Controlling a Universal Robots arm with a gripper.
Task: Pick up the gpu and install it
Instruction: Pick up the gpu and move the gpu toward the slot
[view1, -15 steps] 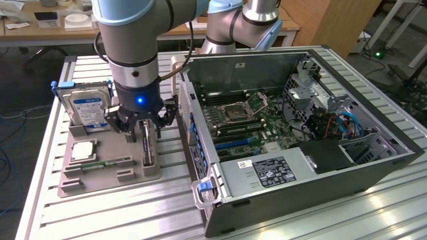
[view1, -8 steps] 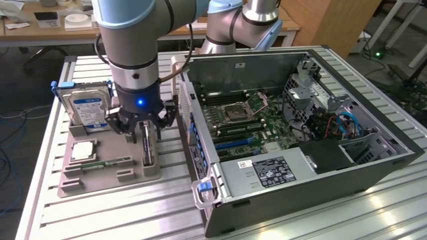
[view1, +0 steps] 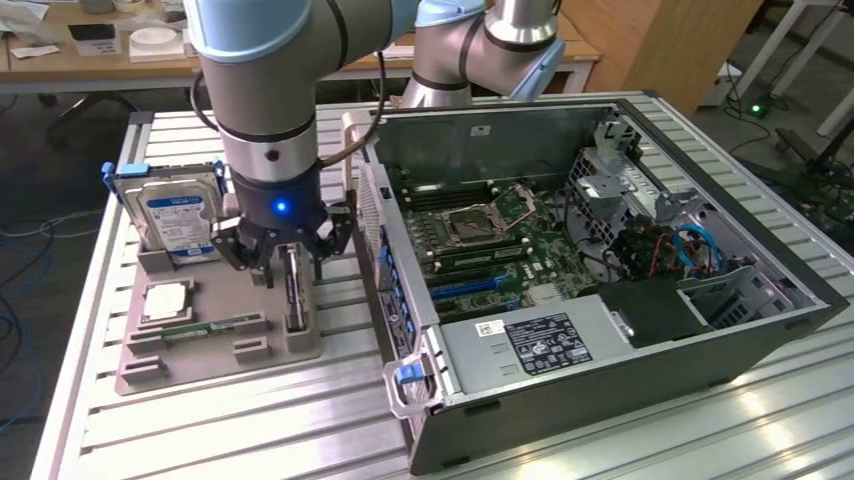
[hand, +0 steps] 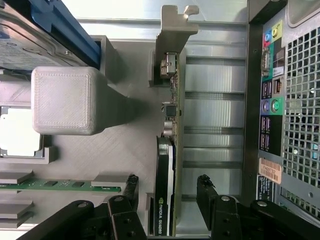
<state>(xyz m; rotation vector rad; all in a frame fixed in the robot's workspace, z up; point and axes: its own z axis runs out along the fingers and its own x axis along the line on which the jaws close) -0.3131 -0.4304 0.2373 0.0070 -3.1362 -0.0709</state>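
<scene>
I see the black two-finger gripper (view1: 294, 265) spread wide, one finger on either side of the gpu (view1: 295, 297), a thin dark rectangular card with a metal end bracket. The card stands on edge in a slot of the grey plastic holder tray (view1: 187, 365), directly beneath the gripper and between its fingertips (hand: 131, 184). A gap shows on each side; neither finger touches the card. The open grey metal computer case (view1: 641, 385) sits just beside the gripper; the blue-labelled silver hard drive (view1: 174, 215) stands on the opposite side.
</scene>
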